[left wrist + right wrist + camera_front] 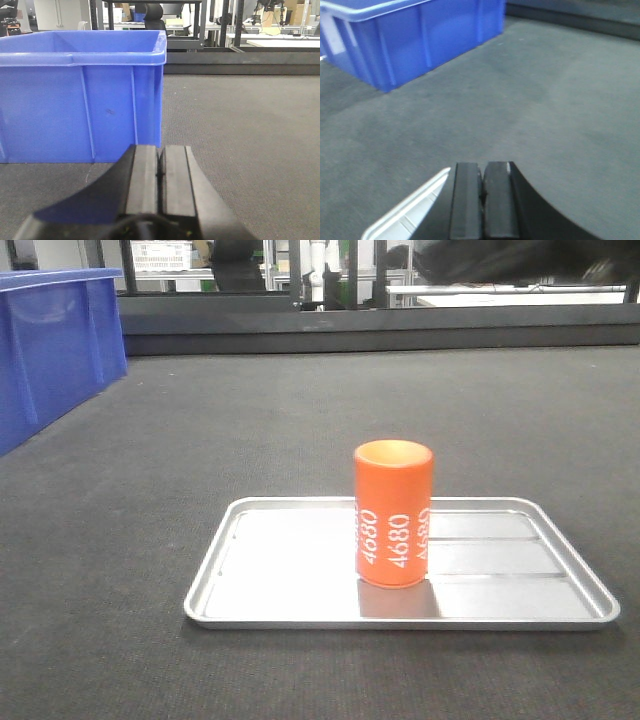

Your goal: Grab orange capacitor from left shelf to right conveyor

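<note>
The orange capacitor (392, 515), marked "4680" in white, stands upright on a small flat steel tray (290, 570). The tray lies on the dark grey felt-like conveyor belt (300, 410). Only my right gripper shows in the front view, as a dark blur at the top right. In the left wrist view my left gripper (160, 152) is shut and empty, low over the belt (240, 130), facing a blue bin. In the right wrist view my right gripper (482, 170) is shut and empty, over the belt beside a corner of the tray (410, 215). The capacitor shows in neither wrist view. The left shelf is out of view.
A large blue plastic bin (50, 340) stands on the belt at the far left. It fills the left of the left wrist view (80, 95) and sits at the far left of the right wrist view (420, 35). Dark frames and racks stand behind the belt (380, 330).
</note>
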